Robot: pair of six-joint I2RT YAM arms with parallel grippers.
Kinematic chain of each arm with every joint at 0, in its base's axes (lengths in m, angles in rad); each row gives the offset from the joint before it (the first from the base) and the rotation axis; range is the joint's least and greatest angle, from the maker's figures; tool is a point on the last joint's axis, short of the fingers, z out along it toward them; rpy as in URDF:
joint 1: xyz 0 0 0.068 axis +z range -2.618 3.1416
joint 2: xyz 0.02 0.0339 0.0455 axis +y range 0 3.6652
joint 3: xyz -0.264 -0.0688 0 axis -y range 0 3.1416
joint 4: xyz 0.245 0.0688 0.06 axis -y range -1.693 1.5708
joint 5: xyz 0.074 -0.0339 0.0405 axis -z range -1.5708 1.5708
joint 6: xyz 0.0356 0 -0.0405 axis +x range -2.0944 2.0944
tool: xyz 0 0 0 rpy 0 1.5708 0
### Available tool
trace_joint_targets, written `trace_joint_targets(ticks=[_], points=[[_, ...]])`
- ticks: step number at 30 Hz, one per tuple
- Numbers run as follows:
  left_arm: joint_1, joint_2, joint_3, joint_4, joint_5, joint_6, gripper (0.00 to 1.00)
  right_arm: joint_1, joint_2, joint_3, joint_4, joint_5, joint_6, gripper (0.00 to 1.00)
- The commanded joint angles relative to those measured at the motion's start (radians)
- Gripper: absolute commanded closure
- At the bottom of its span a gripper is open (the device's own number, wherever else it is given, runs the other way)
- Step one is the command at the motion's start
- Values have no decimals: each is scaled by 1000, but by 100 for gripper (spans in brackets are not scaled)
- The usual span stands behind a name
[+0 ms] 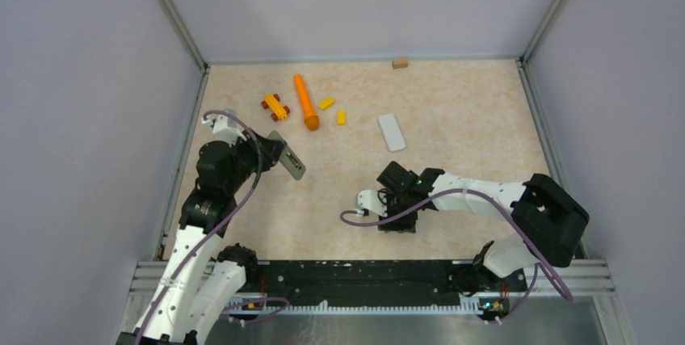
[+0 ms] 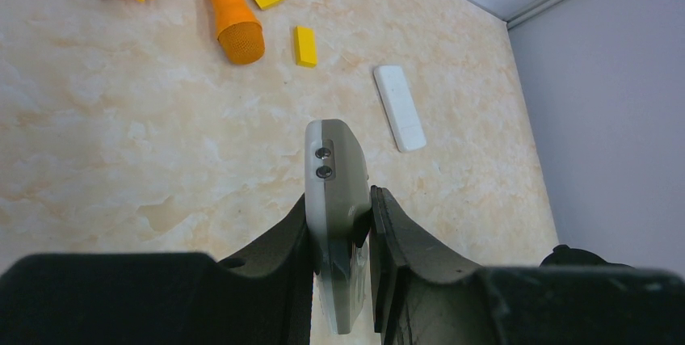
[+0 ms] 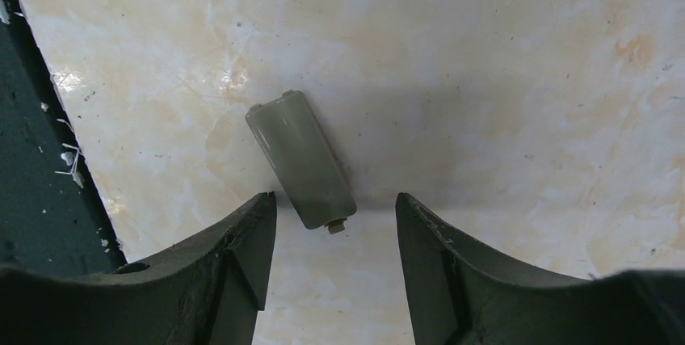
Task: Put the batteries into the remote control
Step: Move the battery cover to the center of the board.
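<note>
Remote (image 2: 335, 151), grey, pinched edgewise in left claw (image 2: 339, 204), lifted off surface (image 3: 501, 78). Two silvery round ends (image 2: 323, 161) showing at its tip, possibly batteries, cannot tell. Right claw (image 3: 335, 201) spread, hovering over small grey lid-like piece (image 3: 299, 147) lying flat, askew. Likely step: grasp piece. Turn wrist square to long sides, descend straight, close gently, avoid tab end.
</note>
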Motion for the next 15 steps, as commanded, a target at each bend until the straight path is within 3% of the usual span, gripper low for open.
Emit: trace_joint_targets(ticks=[1,8,15], points=[[8,7,27,79,25,-4,100,11,18,22,40,-6,-32,43],[18,14,29,80,31,2,100,10,85,48,42,-26,-64,48],[26,8,22,76,38,-1,100,-2,87,46,104,-8,40,70]])
